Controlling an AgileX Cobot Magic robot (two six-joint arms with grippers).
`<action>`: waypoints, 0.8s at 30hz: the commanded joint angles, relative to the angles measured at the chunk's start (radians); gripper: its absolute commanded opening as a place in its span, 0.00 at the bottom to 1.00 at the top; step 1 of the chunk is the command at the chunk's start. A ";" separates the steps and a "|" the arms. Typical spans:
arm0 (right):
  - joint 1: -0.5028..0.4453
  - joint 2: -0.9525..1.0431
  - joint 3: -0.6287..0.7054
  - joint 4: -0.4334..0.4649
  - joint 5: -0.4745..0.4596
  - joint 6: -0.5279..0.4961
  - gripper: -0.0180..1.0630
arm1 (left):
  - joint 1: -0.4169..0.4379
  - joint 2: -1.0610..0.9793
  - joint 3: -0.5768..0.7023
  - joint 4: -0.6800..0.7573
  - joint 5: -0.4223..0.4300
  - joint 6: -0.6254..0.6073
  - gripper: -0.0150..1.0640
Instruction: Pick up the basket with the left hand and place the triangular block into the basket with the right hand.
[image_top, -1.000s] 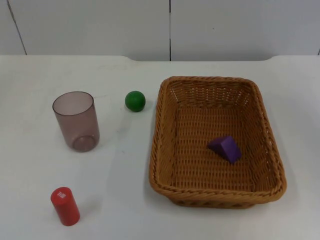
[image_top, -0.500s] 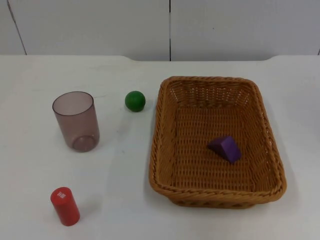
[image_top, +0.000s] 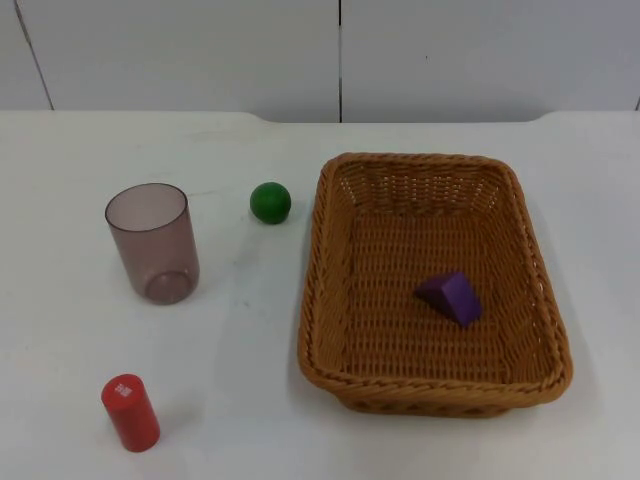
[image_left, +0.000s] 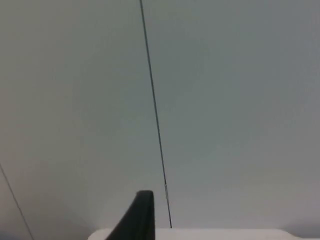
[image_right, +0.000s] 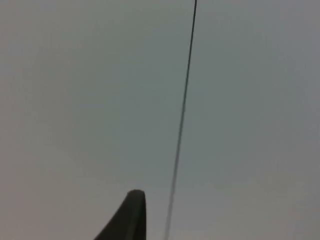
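Observation:
A brown wicker basket (image_top: 325, 260) rests flat on the white table at the right of the top view. A purple triangular block (image_top: 452, 297) lies inside it, on the woven bottom a little right of the middle. My left gripper (image_left: 139, 217) is raised and faces the grey partition wall, well away from the basket. My right gripper (image_right: 127, 216) is likewise lifted toward the wall. Both arms are moving clear of the table.
A clear purplish cup (image_top: 152, 242) stands upright at the left. A green ball (image_top: 270, 202) lies between the cup and the basket. A red cylinder (image_top: 130, 412) stands near the front left edge. The partition wall (image_top: 340, 55) closes the table's far side.

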 joint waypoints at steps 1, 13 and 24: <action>-0.006 -0.071 0.001 -0.015 0.056 -0.074 0.99 | 0.002 -0.079 0.036 -0.003 0.001 -0.008 0.99; -0.006 -0.396 0.001 -0.007 0.226 -0.232 0.99 | 0.002 -0.473 0.085 -0.080 0.137 0.133 0.99; -0.006 -0.532 -0.002 0.030 0.378 -0.203 0.99 | 0.129 -0.728 0.085 -0.252 0.227 0.361 0.99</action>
